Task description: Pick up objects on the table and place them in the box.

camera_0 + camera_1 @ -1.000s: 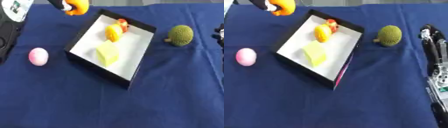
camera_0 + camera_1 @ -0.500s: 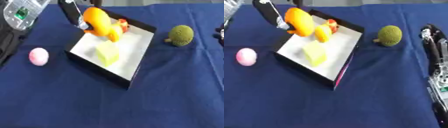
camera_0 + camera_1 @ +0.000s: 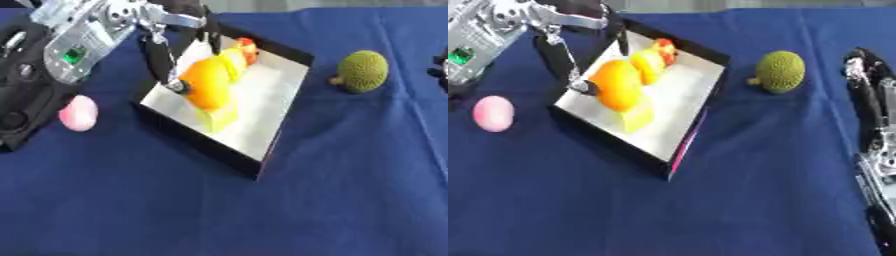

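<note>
My left hand (image 3: 162, 37) grasps the rounded orange fruit (image 3: 203, 87) directly above the black-walled white-floored box (image 3: 289, 100), long axis steeply tilted.

Orange fruit (image 3: 206, 86) over black box (image 3: 282, 120); green spiky fruit (image 3: 362, 71), pink egg (image 3: 78, 113) on cloth
</note>
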